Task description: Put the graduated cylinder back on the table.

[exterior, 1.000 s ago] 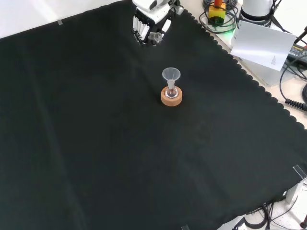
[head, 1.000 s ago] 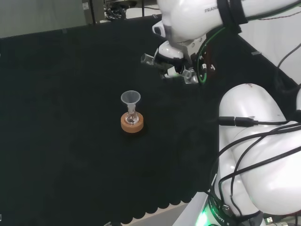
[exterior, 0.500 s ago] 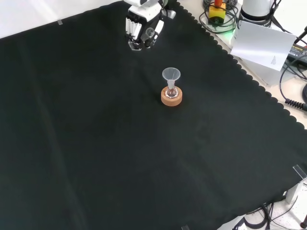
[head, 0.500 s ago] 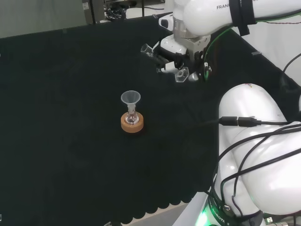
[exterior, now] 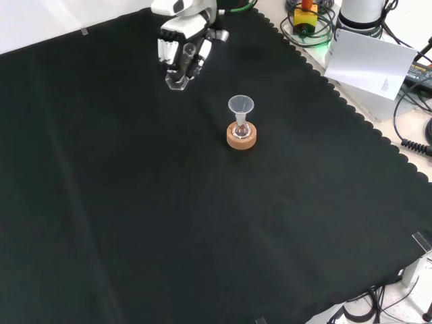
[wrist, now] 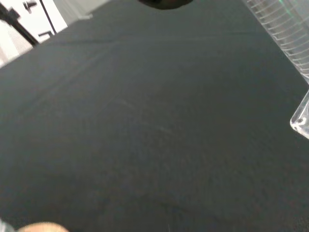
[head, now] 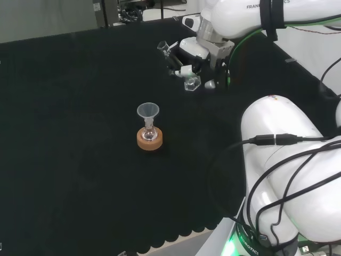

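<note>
In the head view we see the hand [head: 193, 57] with fingers curled round the clear cylinder [head: 180, 68], tilted above the cloth [head: 69, 133], beyond and right of the funnel [head: 148, 111] in its flask on a cork ring [head: 149, 140].

In the front view the cylinder's base [exterior: 175, 82] hangs upper left of the funnel.

In the wrist view its ribbed wall [wrist: 285, 36] looms close.
</note>
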Controlling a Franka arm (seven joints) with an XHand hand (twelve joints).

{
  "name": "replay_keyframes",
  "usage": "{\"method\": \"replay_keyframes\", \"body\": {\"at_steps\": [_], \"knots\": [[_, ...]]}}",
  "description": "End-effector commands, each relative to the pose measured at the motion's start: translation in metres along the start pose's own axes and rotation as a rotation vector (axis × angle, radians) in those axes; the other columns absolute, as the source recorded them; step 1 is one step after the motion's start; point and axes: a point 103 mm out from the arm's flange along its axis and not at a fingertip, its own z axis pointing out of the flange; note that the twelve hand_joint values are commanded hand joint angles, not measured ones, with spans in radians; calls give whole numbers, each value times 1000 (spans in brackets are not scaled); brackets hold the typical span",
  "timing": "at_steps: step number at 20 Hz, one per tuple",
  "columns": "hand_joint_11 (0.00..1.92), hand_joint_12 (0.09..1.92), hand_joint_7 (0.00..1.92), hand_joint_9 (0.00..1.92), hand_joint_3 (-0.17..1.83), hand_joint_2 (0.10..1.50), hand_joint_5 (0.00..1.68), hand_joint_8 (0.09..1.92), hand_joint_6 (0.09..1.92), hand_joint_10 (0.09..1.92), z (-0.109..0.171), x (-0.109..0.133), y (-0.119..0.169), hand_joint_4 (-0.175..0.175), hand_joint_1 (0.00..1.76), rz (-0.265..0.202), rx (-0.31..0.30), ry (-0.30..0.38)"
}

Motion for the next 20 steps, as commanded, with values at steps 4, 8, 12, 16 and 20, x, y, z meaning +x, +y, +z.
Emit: {"method": "replay_keyframes", "body": {"at_steps": [4, 8, 12, 16, 20], "knots": [[1196, 759, 1194, 1403, 191, 1061, 924, 356, 1122, 87, 21, -24, 35, -175, 1141, -8, -111, 167], [1196, 760, 1192, 1402, 194, 1060, 924, 357, 1123, 87, 32, -31, 41, -175, 1141, -6, -134, 222], [1195, 761, 1189, 1401, 197, 1058, 924, 358, 1124, 87, 45, -36, 48, -175, 1141, -3, -142, 275], [1195, 762, 1182, 1399, 200, 1058, 921, 359, 1126, 87, 56, -42, 54, -175, 1141, 2, -161, 313], [1193, 763, 1174, 1395, 203, 1058, 919, 360, 1129, 87, 67, -43, 60, -175, 1140, 4, -170, 329]]}}
